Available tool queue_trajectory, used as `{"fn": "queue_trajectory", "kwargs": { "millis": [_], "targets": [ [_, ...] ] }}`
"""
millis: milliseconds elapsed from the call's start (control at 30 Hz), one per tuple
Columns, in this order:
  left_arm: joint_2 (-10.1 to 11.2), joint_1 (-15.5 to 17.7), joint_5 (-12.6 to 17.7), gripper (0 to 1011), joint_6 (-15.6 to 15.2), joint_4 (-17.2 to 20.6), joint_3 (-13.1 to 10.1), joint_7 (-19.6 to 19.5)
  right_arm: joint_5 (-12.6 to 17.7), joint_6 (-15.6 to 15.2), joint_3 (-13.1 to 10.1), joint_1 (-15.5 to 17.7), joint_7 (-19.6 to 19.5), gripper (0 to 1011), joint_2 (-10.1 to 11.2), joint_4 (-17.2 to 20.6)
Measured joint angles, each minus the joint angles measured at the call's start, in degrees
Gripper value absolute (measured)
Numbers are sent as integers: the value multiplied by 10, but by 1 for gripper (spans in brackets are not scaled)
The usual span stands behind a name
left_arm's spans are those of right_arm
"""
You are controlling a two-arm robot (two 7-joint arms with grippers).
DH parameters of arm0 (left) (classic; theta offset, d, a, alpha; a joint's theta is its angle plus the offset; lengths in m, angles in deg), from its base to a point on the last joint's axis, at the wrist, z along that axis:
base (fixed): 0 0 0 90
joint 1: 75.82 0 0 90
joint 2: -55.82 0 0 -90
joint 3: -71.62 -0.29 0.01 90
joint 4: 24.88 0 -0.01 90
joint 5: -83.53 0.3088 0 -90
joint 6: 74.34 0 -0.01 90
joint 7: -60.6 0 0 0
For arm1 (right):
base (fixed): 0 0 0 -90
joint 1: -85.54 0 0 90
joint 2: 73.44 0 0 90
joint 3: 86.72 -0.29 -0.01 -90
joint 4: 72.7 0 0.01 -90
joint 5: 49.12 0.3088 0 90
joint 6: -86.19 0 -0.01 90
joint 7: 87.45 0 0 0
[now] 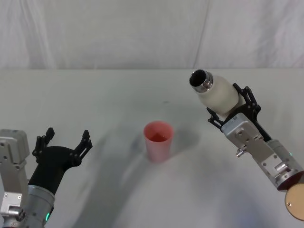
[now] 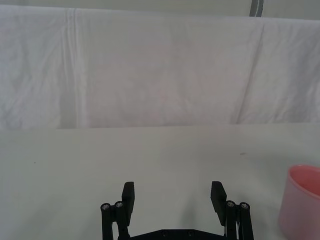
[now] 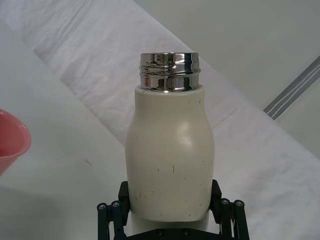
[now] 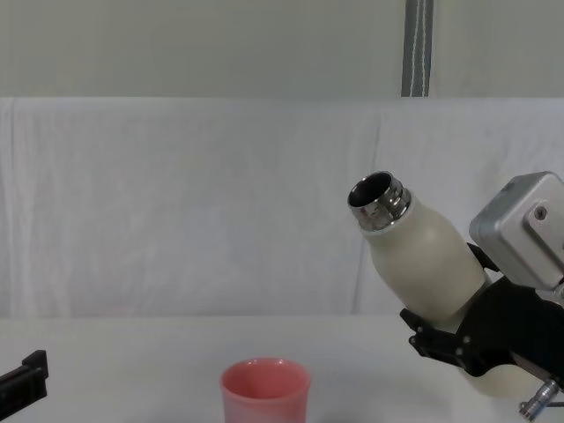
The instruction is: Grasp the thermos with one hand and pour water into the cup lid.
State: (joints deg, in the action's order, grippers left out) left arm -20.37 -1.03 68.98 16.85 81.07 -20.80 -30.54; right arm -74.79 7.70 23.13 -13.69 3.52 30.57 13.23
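head view downward, chest view level, sharing cup lid (image 1: 158,140)

I note the thermos (image 3: 170,165) has a smooth cream body with a soft sheen and dark specks, topped by a mirror-bright threaded steel neck. The cup lid (image 1: 158,140) looks matt pink plastic. The right gripper (image 1: 231,108) holding the thermos is matt black, its wrist housing brushed grey metal. The table (image 1: 95,95) is smooth, matt white; creased white cloth hangs behind.
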Motion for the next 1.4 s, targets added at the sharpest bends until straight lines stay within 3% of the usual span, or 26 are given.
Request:
{"fn": "queue_trajectory", "kwargs": {
  "millis": [233, 667, 967, 1400],
  "targets": [
    [0, 0, 0, 1001, 0, 0, 0, 0, 5, 1, -3, 0, 1, 950, -2, 0],
    [0, 0, 0, 1001, 0, 0, 0, 0, 120, 14, -53, 16, 39, 950, -34, -6],
    [0, 0, 0, 1001, 0, 0, 0, 0, 176, 6, -79, 25, 54, 950, -54, -13],
    [0, 0, 0, 1001, 0, 0, 0, 0, 224, -14, -106, 31, 60, 950, -72, -16]
  ]
}}
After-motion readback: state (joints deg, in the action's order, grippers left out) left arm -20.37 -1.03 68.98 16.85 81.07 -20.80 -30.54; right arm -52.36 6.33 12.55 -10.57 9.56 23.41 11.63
